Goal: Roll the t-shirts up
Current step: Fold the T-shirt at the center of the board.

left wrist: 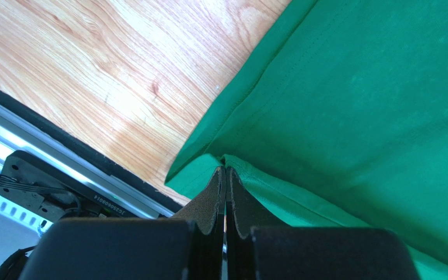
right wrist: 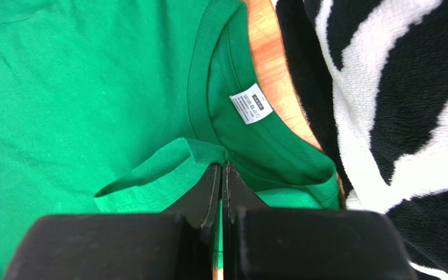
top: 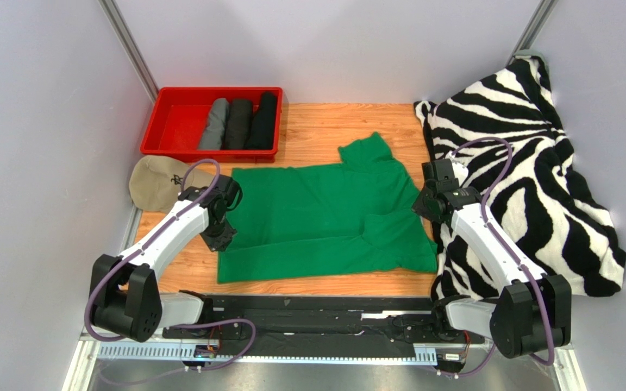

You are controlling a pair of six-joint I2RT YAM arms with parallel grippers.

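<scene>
Both grippers are closed tight, their pads pressed together with no gap showing. We see the left gripper (left wrist: 225,173) nipping the hem of the green t-shirt (top: 324,216) at its near-left corner, where the cloth rises in a small peak into the fingertips. The right gripper (right wrist: 221,170) bites a fold of ribbed cloth at the neckline, just below the white label (right wrist: 250,104). How much cloth sits between its pads we cannot quite tell, since the fingers hide it.

The shirt lies spread flat across the middle of the table (top: 316,130), hem toward the left edge and collar toward the right, just beside the zebra-striped blanket (top: 537,179). At the far-left corner a red bin (top: 155,130) holds a grey roll (top: 214,124) and two black rolls (top: 240,124) side by side. A beige cap (top: 157,181) lies at the left edge, just nearer than the bin.
</scene>
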